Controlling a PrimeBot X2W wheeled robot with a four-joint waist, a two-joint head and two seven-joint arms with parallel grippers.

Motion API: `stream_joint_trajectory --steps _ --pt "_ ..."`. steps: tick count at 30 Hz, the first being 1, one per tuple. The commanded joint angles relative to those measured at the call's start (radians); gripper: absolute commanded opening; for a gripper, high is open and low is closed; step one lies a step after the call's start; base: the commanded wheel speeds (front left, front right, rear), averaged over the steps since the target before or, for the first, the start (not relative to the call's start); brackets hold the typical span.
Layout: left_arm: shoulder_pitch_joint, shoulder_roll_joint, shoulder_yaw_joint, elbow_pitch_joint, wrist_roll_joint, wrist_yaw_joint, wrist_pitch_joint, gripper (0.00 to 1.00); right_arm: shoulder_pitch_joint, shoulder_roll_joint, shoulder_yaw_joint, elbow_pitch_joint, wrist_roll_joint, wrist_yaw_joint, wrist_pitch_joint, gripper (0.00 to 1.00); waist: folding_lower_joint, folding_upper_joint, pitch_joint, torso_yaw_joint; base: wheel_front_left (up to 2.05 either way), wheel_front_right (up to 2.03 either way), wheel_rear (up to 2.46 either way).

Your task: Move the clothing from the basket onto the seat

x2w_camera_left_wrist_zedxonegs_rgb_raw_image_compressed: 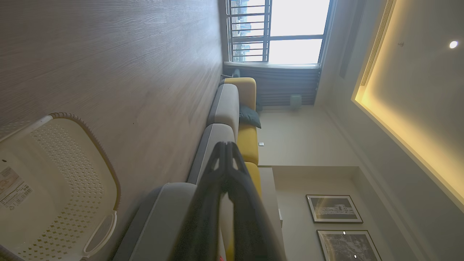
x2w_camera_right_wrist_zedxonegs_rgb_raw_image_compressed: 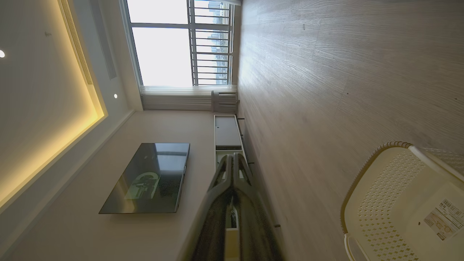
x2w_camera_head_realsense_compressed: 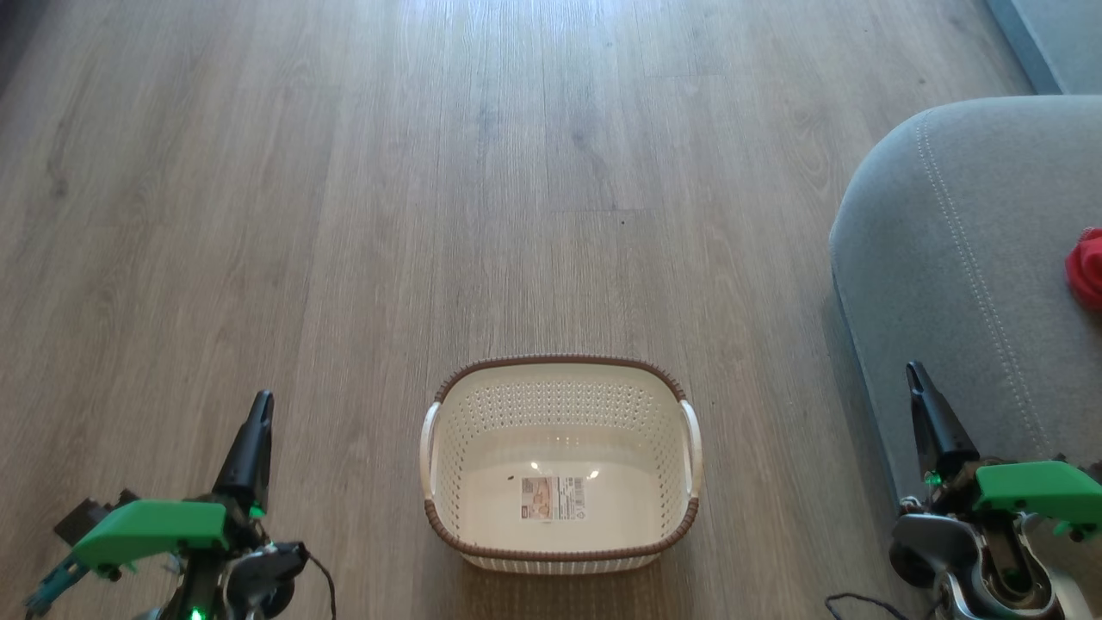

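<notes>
Nearest the robot, at 7 o'clock in the head view, the left gripper [x2w_camera_head_realsense_compressed: 258,412] hangs above the floor [x2w_camera_head_realsense_compressed: 413,189]. Its two dark fingers are pressed together with nothing between them, and the left wrist view shows the tips meeting with no cloth caught. At 4 o'clock the right gripper [x2w_camera_head_realsense_compressed: 919,383] is likewise closed tight and empty. Its tip points up beside the near corner of the seat [x2w_camera_head_realsense_compressed: 930,258]; I cannot tell whether it touches the fabric.

Just beyond and between the two, at 6 o'clock, the basket [x2w_camera_head_realsense_compressed: 558,358] stands upright on the floor. Its inside is bare apart from the paper label [x2w_camera_head_realsense_compressed: 552,498] stuck to the bottom and a few glints of light. Both wrist views look into it and show bare cream walls.

Farther out, at 3 o'clock, the seat's rounded grey corner comes in. On it, at the very edge of the picture, lies a bunch of the red clothing [x2w_camera_head_realsense_compressed: 1088,269], well apart from the basket. The frame cuts off the rest, so I cannot tell how many pieces lie there.

By my reading the emptying step is finished and the task is at or very near its end. The next move calls for no grasp, only a check that the pile sits safely back from the seat's edge. If a piece needs nudging, the right arm is the nearer one.

Beyond all this, wood planks run off towards 12 o'clock.
</notes>
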Motion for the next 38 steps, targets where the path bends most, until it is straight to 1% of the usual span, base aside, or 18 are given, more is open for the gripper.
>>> stream_joint_trajectory --steps 1,38 --pt "-0.047 0.01 0.034 -0.033 -0.007 -0.009 0.007 0.0 -0.038 -0.004 0.018 -0.039 0.006 0.0 0.006 0.0 0.0 -0.0001 0.0 0.0 0.0 0.0 0.0" --pt "-0.047 0.01 0.034 -0.033 -0.007 -0.009 0.007 0.0 -0.038 -0.004 0.018 -0.039 0.006 0.0 0.006 0.0 0.0 -0.0001 0.0 0.0 0.0 0.0 0.0"
